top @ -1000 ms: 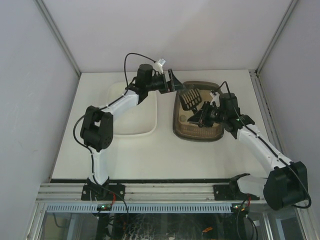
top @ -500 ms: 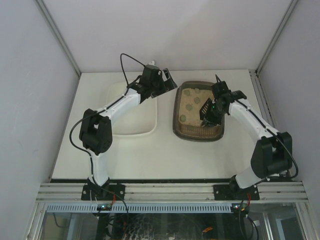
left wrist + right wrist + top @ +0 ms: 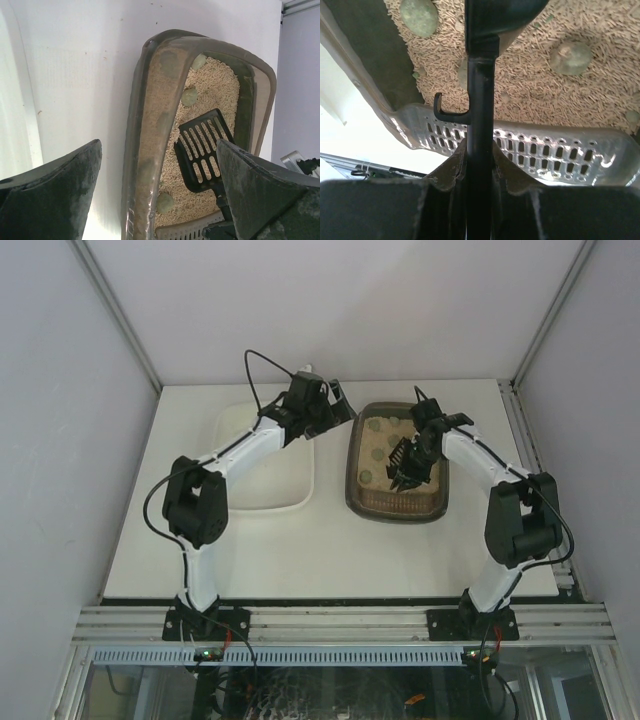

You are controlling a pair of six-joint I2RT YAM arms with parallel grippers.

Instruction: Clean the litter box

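The litter box (image 3: 353, 480) is a dark brown tray of tan litter with several greenish clumps, right of centre. My right gripper (image 3: 428, 436) is shut on the handle of the black slotted scoop (image 3: 404, 463), whose head lies over the litter in the middle of the box. In the right wrist view the handle (image 3: 480, 100) runs between my shut fingers (image 3: 451, 170), above the box's perforated rim (image 3: 555, 150). My left gripper (image 3: 338, 410) is open and empty, held above the box's far left corner. Its view shows the box (image 3: 136, 130) and the scoop (image 3: 202, 150).
A white rectangular tub (image 3: 265, 455) stands left of the litter box, a narrow strip of table between them. Its edge shows in the left wrist view (image 3: 15, 100). Grey walls close in the table at the back and sides. Clumps (image 3: 419, 15) lie near the scoop.
My right arm has come down, keeping the scoop over the litter. My left gripper has barely moved.
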